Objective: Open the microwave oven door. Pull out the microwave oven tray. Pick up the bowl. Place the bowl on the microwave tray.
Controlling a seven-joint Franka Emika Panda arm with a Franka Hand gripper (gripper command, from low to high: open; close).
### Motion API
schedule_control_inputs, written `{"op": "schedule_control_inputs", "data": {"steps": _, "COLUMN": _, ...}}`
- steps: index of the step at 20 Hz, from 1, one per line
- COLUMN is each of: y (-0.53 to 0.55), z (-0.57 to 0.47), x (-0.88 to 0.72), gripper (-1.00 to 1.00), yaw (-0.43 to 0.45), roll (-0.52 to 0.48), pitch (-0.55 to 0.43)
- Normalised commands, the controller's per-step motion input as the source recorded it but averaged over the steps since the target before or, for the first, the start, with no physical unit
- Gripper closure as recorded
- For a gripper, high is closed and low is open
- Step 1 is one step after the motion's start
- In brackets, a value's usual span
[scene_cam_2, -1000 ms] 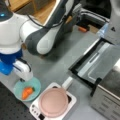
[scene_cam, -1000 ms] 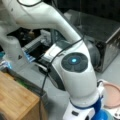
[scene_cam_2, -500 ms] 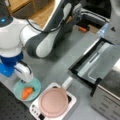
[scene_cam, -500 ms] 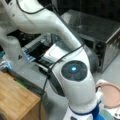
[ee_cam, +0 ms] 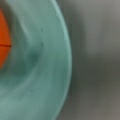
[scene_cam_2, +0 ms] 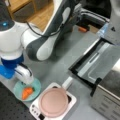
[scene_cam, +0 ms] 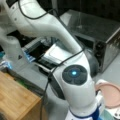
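The microwave oven (scene_cam: pixel 100 30) stands at a front view's top right, and its body (scene_cam_2: pixel 107 97) shows in both front views. Its door (scene_cam_2: pixel 79 67) hangs open and folded down. The pale tray (scene_cam_2: pixel 98 61) lies drawn out over the door, and shows past the arm as tray (scene_cam: pixel 53 53). The teal bowl (scene_cam_2: pixel 33 86) sits on the grey table at a front view's bottom left, with an orange carrot-like piece (scene_cam_2: pixel 27 92) inside. My gripper (scene_cam_2: pixel 28 80) is right over the bowl's rim. In the wrist view the bowl (ee_cam: pixel 42 75) fills the left side, very close.
A pink plate (scene_cam_2: pixel 53 102) lies on a white cooktop (scene_cam_2: pixel 71 100) just right of the bowl, and the plate (scene_cam: pixel 112 92) shows again beside the arm. A wooden block (scene_cam: pixel 15 100) stands at a front view's bottom left. The arm's own links cross the table's middle.
The hand has come down and slightly to the right onto the bowl's rim. The oven, tray and plate have not moved.
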Motion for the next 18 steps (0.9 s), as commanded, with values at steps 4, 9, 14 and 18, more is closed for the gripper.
{"op": "schedule_control_inputs", "data": {"steps": 4, "y": -0.13, "z": -0.10, "x": 0.09, "gripper": -1.00, "yaw": 0.130, "roll": -0.072, "pitch": 0.032}}
{"op": "schedule_control_inputs", "data": {"steps": 9, "y": -0.12, "z": -0.08, "x": 0.05, "gripper": -1.00, "yaw": 0.137, "roll": -0.083, "pitch": 0.034}}
{"op": "schedule_control_inputs", "data": {"steps": 14, "y": -0.12, "z": -0.06, "x": 0.00, "gripper": -1.00, "yaw": 0.141, "roll": -0.111, "pitch": 0.022}}
{"op": "schedule_control_inputs", "data": {"steps": 18, "y": -0.08, "z": -0.08, "x": 0.02, "gripper": -1.00, "yaw": 0.148, "roll": -0.121, "pitch": -0.009}}
